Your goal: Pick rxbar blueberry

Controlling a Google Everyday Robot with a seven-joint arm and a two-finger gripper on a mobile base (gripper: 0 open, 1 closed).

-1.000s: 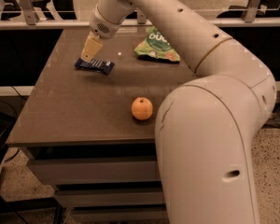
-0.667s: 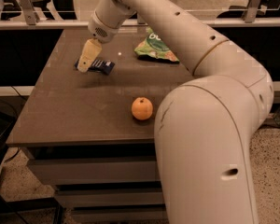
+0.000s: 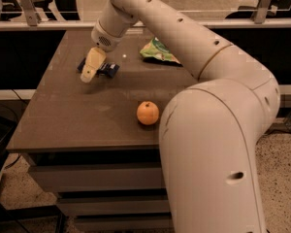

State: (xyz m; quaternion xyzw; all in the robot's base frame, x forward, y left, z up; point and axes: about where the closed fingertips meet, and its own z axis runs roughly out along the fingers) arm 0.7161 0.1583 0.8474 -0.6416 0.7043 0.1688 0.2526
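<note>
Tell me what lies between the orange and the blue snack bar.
Nothing: the camera view shows only bare tabletop between the orange and the blue snack bar. The gripper hangs over the bar's middle.

Warm, fairly dim indoor light falls from above. The big cream-coloured plastic robot arm [image 3: 218, 144] is the brightest thing, evenly lit on its upper curves and shaded along its underside. The dark brown flat bench [image 3: 63, 125] has a dull sheen, with one tiny white glint of glare near its rear middle. The pale tan gripper [image 3: 88, 75] hangs over the left rear of the bench, partly covering the small dark blue wrapped bar [image 3: 108, 70], and casts a faint, soft-edged shadow on the surface below it. The round orange fruit [image 3: 148, 113] shows a soft highlight on top and a small dark shadow at its base. The bench front and the spaces beside it sink into deep shade.
</note>
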